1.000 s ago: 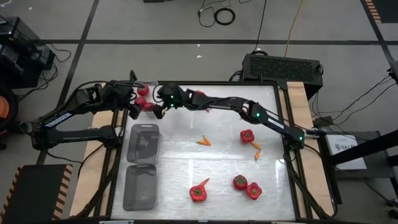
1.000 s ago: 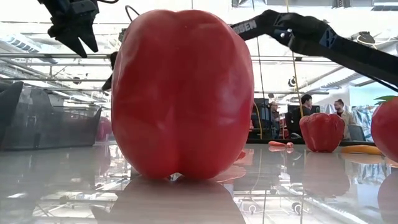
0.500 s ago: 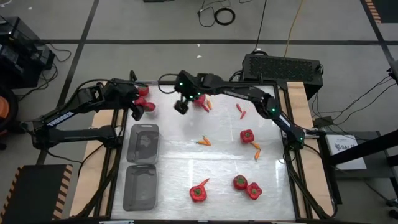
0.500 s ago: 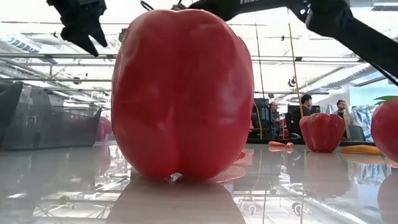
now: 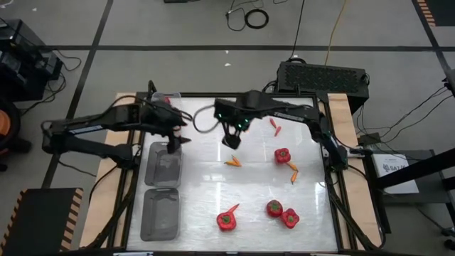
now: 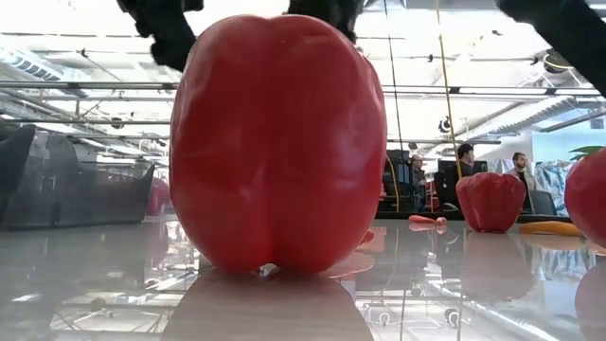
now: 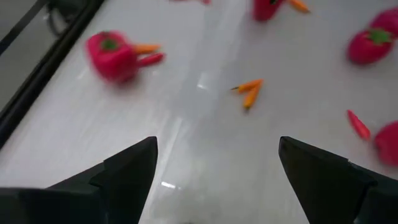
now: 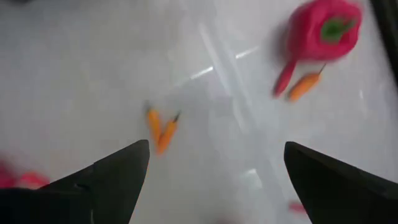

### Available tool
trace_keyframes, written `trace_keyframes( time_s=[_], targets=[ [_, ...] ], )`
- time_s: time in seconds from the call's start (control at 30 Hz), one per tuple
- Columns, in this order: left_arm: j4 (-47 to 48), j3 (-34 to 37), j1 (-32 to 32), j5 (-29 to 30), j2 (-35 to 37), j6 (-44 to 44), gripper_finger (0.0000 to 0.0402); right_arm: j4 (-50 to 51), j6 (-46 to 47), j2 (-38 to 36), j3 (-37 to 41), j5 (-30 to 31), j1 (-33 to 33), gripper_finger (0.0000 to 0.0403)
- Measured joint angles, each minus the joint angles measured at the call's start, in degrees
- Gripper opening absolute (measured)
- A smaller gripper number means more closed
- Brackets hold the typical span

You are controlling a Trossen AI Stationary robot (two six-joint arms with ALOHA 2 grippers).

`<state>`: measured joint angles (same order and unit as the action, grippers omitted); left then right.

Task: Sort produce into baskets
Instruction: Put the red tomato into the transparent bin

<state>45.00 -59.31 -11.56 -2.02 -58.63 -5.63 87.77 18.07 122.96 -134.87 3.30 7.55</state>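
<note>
Two small orange chili peppers (image 5: 232, 162) lay touching in a V near the table's middle, just beside the right gripper (image 5: 231, 140), which hovered above them with its fingers spread wide and nothing between them. Red bell peppers sat farther out: one (image 5: 282, 154) toward the right edge with another orange chili (image 5: 292, 170) near it, and three clustered at the near side, among them one (image 5: 226, 221) with a chili against it. Slim and light, the chilies would probably be best pinched across the middle of the body; the waxy, hollow bell peppers look slippery and likely need a wide grip across the shoulders. At the left, two clear baskets (image 5: 164, 162) (image 5: 158, 213) appeared to hold nothing. Over the farther one hung the left gripper (image 5: 173, 139), likewise wide open and holding nothing.
</note>
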Motion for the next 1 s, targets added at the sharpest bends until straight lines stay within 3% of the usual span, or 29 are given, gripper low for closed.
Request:
trace_keyframes(
  time_s=[0.23,0.43,0.6,0.8,1.0],
  targets=[
    [-16.04,0.0,7.21,-5.62,-8.29,4.85,0.0341,2.16,13.06,-8.63,6.4,1.96,-10.65,0.0364],
    [-29.5,0.0,11.91,-11.67,-16.71,4.99,0.0341,2.22,31.03,-20.87,20.78,3.93,-22.68,0.0364],
    [-42.2,-0.94,16.03,-12.74,-25.61,5.02,0.0341,-0.28,47.05,-31.16,34.44,7.55,-33.26,0.0364],
    [-40.75,-13.92,19.51,-12.79,-40.2,5.67,0.0341,-9.24,61.02,-38.83,48.2,8.7,-44.18,0.0364],
    [-39.52,-27.14,23.13,-12.85,-53.12,7.55,0.0341,-11.63,68.2,-39.93,53.24,8.62,-53.32,0.0364]
  ],
)
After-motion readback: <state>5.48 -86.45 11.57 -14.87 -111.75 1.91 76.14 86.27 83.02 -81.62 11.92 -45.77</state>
